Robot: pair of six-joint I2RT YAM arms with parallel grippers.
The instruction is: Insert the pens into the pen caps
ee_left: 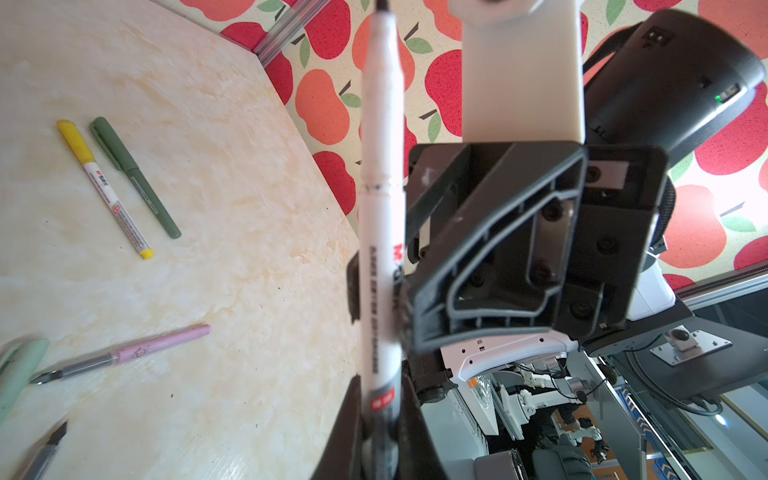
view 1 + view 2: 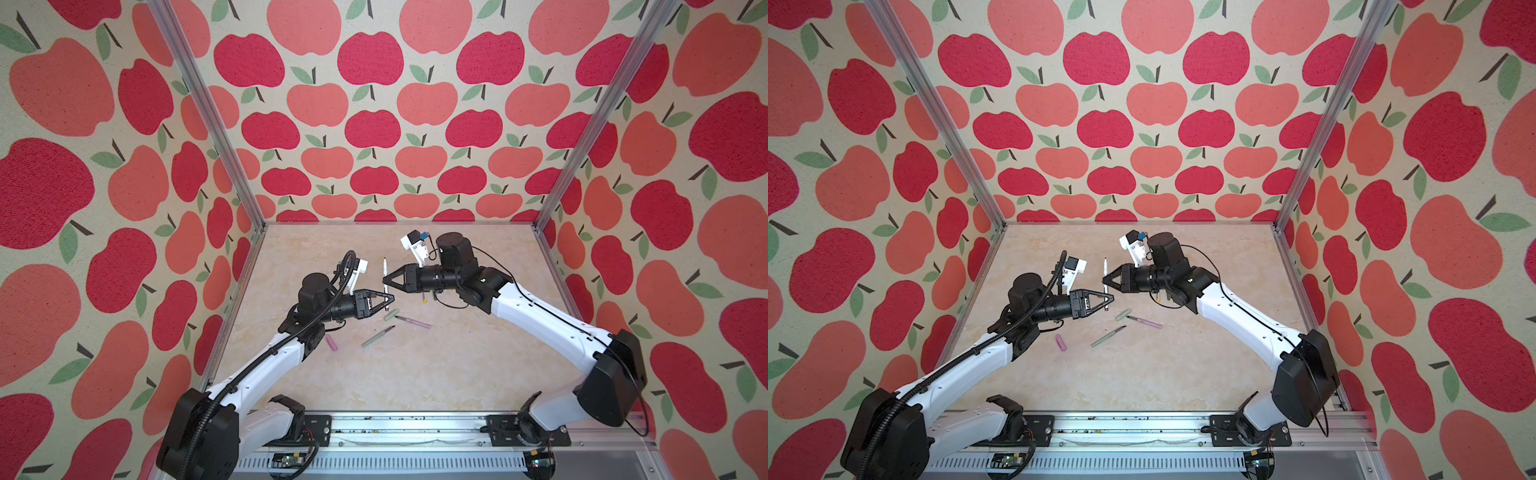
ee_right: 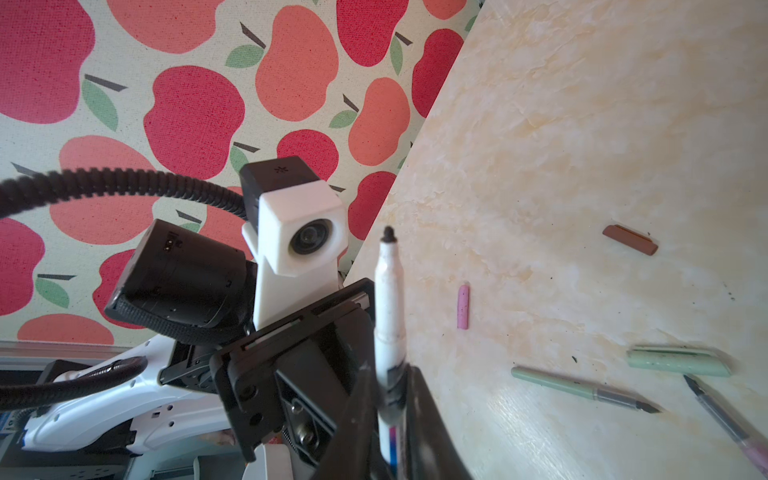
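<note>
Two of five are looking done: a yellow-capped pen (image 1: 106,189) and a dark green pen (image 1: 135,176) with its cap on are lying side by side on the counter (image 2: 457,374), on the right, mostly under the right arm in the top views.

Three are remaining. The pink pen (image 2: 415,322) is lying bare-tipped mid-counter, with the pink cap (image 2: 331,342) well apart to the left, near the left arm. The pale green pen (image 2: 376,337) is also lying uncapped, its tip near the pale green cap (image 2: 391,314) but not in it. The brown cap (image 3: 630,245) is sitting alone on the counter; it is showing only in the right wrist view, so it is likely hidden under the left arm from above.

The white pen (image 2: 385,268) is being held off the counter, centre, between both hands, its dark tip bare and pointing away from the left hand. I'm judging it to be the brown cap's pen.

The left hand (image 2: 390,300) is clamping fully closed on the pen's tail end. The right hand (image 2: 384,277) is straddling the barrel further up, fingers close on either side. I can't tell whether it is pinching the pen or only flanking it.
</note>
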